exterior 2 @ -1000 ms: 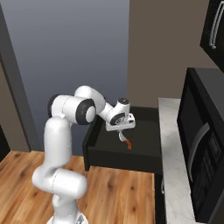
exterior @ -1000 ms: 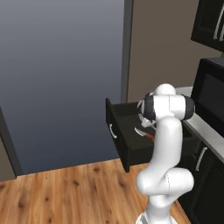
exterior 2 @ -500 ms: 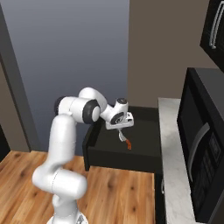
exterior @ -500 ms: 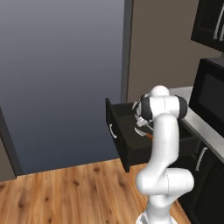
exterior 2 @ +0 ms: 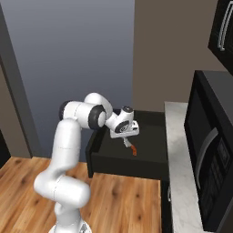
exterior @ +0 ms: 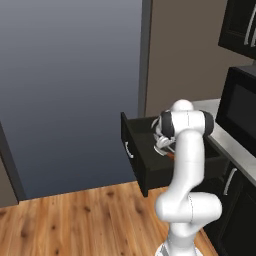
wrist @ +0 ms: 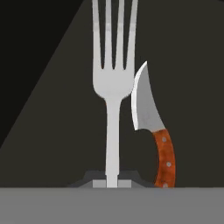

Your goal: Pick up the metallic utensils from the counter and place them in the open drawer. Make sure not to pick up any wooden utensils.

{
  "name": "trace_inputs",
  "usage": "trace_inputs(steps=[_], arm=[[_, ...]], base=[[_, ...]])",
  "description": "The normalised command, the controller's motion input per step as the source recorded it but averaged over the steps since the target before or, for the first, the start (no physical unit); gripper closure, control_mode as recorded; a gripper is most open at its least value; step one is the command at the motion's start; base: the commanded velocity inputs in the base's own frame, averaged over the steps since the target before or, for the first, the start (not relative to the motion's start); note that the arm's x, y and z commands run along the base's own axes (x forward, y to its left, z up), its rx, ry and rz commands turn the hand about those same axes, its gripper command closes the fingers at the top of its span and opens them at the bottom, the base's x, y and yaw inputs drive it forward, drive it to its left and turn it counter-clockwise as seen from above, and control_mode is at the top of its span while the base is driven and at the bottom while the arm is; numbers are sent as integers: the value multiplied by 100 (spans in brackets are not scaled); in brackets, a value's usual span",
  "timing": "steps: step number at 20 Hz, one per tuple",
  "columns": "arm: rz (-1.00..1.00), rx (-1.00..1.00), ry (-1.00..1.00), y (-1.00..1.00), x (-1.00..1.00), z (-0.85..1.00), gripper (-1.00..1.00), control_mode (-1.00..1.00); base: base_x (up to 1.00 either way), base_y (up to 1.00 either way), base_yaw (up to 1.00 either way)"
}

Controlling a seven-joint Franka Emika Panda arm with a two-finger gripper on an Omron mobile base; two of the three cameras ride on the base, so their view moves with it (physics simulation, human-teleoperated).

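Fork [wrist: 113,83], unmarked, clamped in the hand [wrist: 112,183] beside the knife [wrist: 154,131] over the open drawer [exterior 2: 136,157].

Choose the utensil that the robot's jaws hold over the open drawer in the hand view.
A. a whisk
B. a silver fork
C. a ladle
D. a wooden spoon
B: in the hand view a silver fork rises from between the shut jaws, beside a small orange-handled knife, over the black drawer.

Fork [wrist: 113,87] tine tips cut off at hand view's top; knife [wrist: 154,131] handle end cut off below.
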Motion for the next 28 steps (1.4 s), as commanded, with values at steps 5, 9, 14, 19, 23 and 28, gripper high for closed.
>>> trace_inputs(steps=[5, 9, 14, 19, 23, 28], arm=[[0, 0, -5, 23, -66, -7, 100, -100], [0, 0, -4, 54, -32, -17, 100, -100], [0, -1, -8, 42, 18, -5, 100, -100], [0, -1, -5, 1, 24, -1, 100, -100], [0, 0, -3, 1, 2, -7, 100, -100], [0, 0, -2, 2, 9, -29, 100, -100]], base=[[0, 0, 0], [0, 0, 0], [0, 0, 0], [0, 0, 0], [0, 0, 0], [0, 0, 0]])
